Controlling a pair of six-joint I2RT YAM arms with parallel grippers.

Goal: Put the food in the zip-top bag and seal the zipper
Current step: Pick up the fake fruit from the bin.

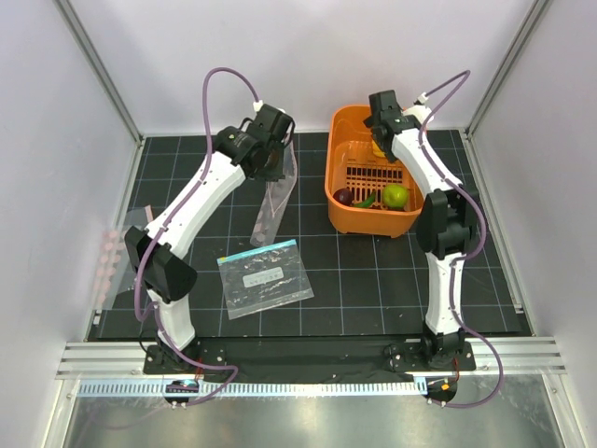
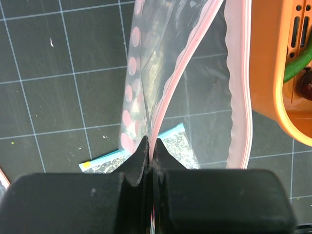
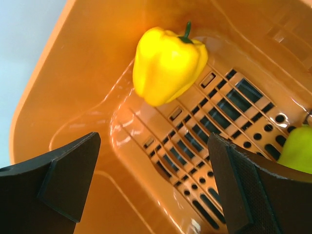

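Zip-top bag (image 1: 273, 201), upper centre-left, pink zipper (image 2: 240, 97) unsealed, clamped in left gripper (image 2: 148, 146); yellow pepper (image 3: 168, 63) in orange basket (image 1: 338, 191), upper right, beneath right gripper (image 3: 153, 151), jaws spread wide apart.

Lost most of the green round fruit (image 3: 298, 148) past the right wrist view's edge, caught only slivers of the dark maroon piece (image 2: 304, 84) and slim green chili (image 2: 297, 66) behind the orange basket (image 2: 273, 58) wall, saw the teal-strip bag (image 2: 178, 146) half hidden by the left claw (image 2: 148, 146), and could not read its white label (image 1: 262, 277) overhead.
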